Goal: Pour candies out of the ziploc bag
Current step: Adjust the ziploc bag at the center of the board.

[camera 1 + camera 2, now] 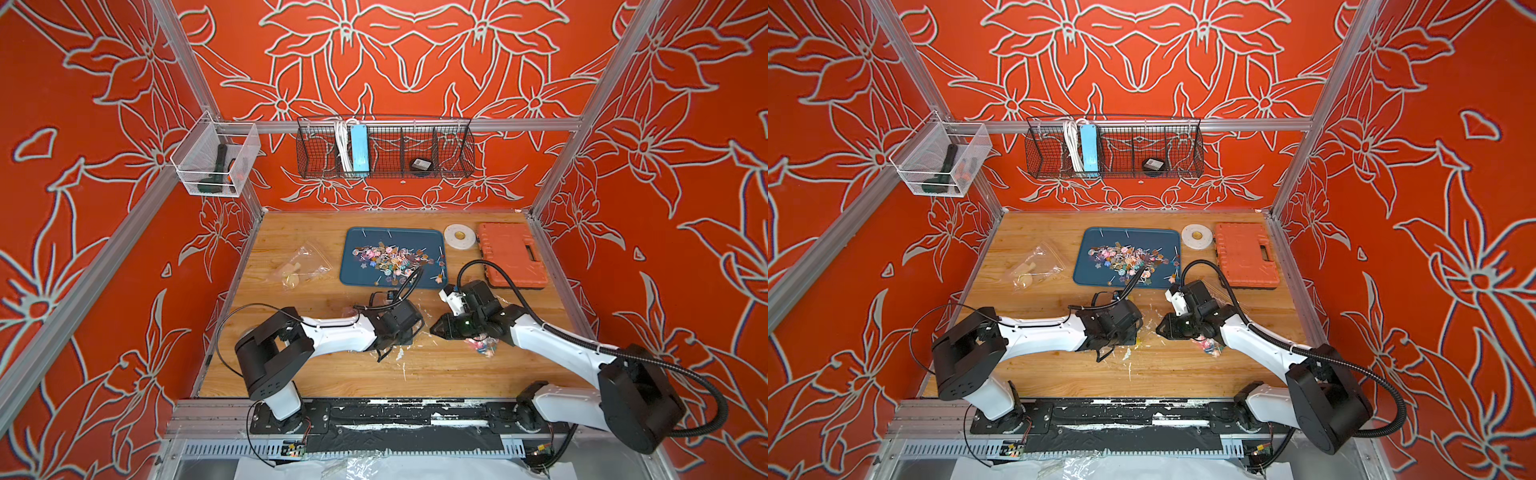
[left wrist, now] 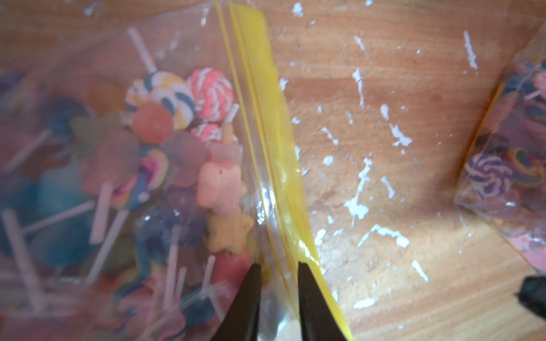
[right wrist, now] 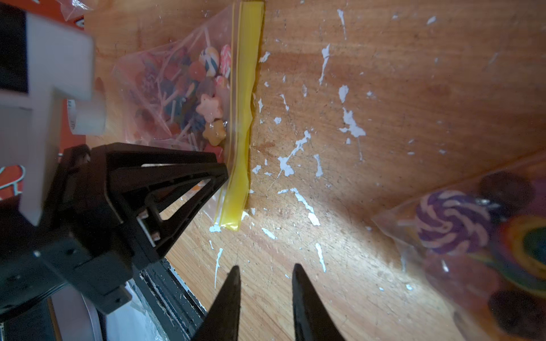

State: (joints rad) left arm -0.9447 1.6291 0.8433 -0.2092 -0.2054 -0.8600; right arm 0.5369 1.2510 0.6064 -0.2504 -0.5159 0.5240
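Observation:
A clear ziploc bag (image 2: 254,165) with a yellow zip strip (image 2: 266,103) lies flat on the wood, full of candies (image 2: 212,91), small lollipops on white sticks. My left gripper (image 2: 277,264) is open and low over the bag, one jaw on either side of the zip strip. In the right wrist view its black fingers (image 3: 165,171) reach the same strip (image 3: 242,103). My right gripper (image 3: 266,266) is open over bare wood, nothing between its jaws. A second filled bag (image 3: 472,236) lies beside it, also in both top views (image 1: 484,347) (image 1: 1210,347).
A blue tray (image 1: 357,245) at the back holds a heap of loose candies (image 1: 395,259). To its right sit a white tape roll (image 1: 459,237) and an orange tool case (image 1: 511,253). Another clear bag (image 1: 299,266) with pale pieces lies to the left.

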